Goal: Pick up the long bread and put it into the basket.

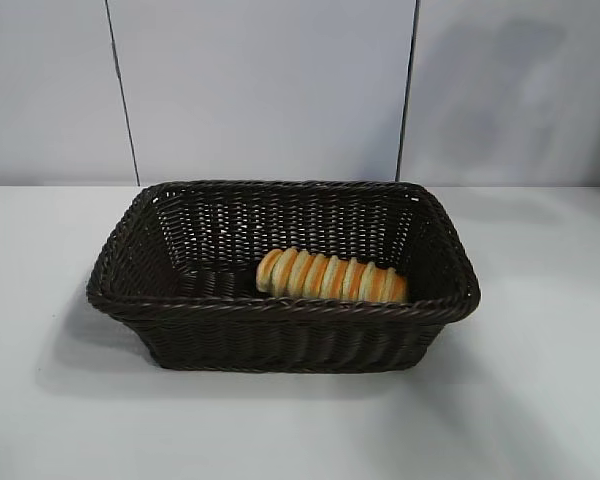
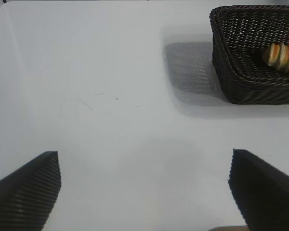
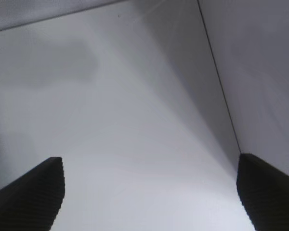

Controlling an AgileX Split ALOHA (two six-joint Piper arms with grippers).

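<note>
The long bread (image 1: 330,277), golden-tan with orange-brown ridged stripes, lies inside the dark brown wicker basket (image 1: 280,310), toward its front right. From the left wrist, the basket (image 2: 241,72) stands well off, with one end of the bread (image 2: 282,56) showing over its rim. My left gripper (image 2: 144,166) hangs open over bare white table, far from the basket, nothing between its fingers. My right gripper (image 3: 151,168) is open too, above bare table near the back wall. Neither arm appears in the exterior view.
The white table (image 1: 70,420) spreads wide on all sides of the basket. A pale panelled wall (image 1: 270,90) with dark seams closes off the back. The wall's seam (image 3: 221,91) runs close by the right gripper.
</note>
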